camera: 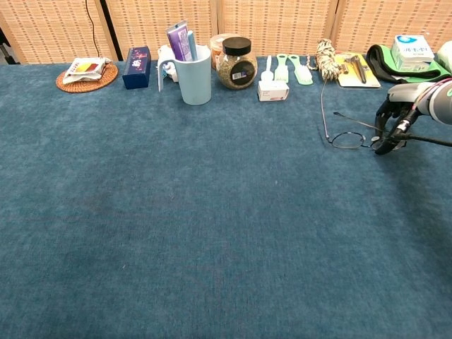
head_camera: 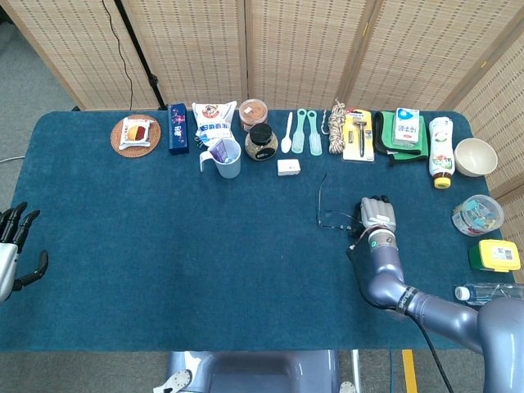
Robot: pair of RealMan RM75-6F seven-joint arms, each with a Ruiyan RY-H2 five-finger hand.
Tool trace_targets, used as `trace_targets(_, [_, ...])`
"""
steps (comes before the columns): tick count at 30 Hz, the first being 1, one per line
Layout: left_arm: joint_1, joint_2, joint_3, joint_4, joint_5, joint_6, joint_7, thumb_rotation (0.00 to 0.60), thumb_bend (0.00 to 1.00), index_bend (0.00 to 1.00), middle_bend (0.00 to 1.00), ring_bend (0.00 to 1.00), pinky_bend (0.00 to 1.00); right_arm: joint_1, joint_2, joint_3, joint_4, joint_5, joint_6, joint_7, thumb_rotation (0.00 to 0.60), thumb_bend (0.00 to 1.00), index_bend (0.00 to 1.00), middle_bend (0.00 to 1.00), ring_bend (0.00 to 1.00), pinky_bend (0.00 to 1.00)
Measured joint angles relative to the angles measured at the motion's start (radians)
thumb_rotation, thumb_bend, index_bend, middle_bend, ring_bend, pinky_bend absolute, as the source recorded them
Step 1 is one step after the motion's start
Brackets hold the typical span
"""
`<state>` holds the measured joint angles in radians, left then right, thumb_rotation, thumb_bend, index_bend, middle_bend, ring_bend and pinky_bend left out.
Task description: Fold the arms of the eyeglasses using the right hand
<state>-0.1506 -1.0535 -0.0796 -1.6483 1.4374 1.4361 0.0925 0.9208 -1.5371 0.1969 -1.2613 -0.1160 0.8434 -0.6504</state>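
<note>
Two robot hands are mine to report. My right robot hand sits low over the desk on the right side, fingers curled downward. In the chest view the dark fingertips close on the right end of the eyeglasses, at the lens nearest me; I judge that a hold on the frame, though the contact itself is small in the pictures. The left lens lies just beside my fingers, on or close to the cloth. One arm of the eyeglasses is open, running away from the lenses toward the far row of goods; a second thin arm slants across toward my hand.

Beyond the eyeglasses, along the far edge, I note a coil of rope, a yellow card with a tool, two pale green utensils, a white spoon, a small white box, a dark-lidded jar and a blue mug with items standing in it. Further left are a navy box and a woven coaster bearing a packet.

My left robot hand hangs at the desk's left edge, well apart from everything, fingers spread and holding nothing.
</note>
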Motion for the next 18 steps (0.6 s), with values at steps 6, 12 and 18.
trace_targets(6, [-0.004, -0.003, 0.000, -0.005, 0.005, -0.002, 0.004, 0.381, 0.50, 0.12, 0.00, 0.01, 0.05, -0.022, 0.034, 0.000, -0.042, -0.049, 0.001, 0.025, 0.600, 0.24, 0.24, 0.05, 0.02, 0.00])
trace_targets(12, [-0.006, -0.004, 0.002, -0.008, 0.007, -0.004, 0.008, 0.382, 0.50, 0.12, 0.00, 0.00, 0.04, -0.037, 0.074, -0.007, -0.092, -0.099, -0.004, 0.041, 0.600, 0.24, 0.17, 0.00, 0.00, 0.00])
trace_targets(18, [-0.002, 0.000, 0.002, -0.010, 0.003, 0.000, 0.012, 0.382, 0.50, 0.12, 0.00, 0.00, 0.04, -0.056, 0.169, 0.001, -0.200, -0.191, -0.041, 0.088, 0.600, 0.24, 0.28, 0.00, 0.00, 0.00])
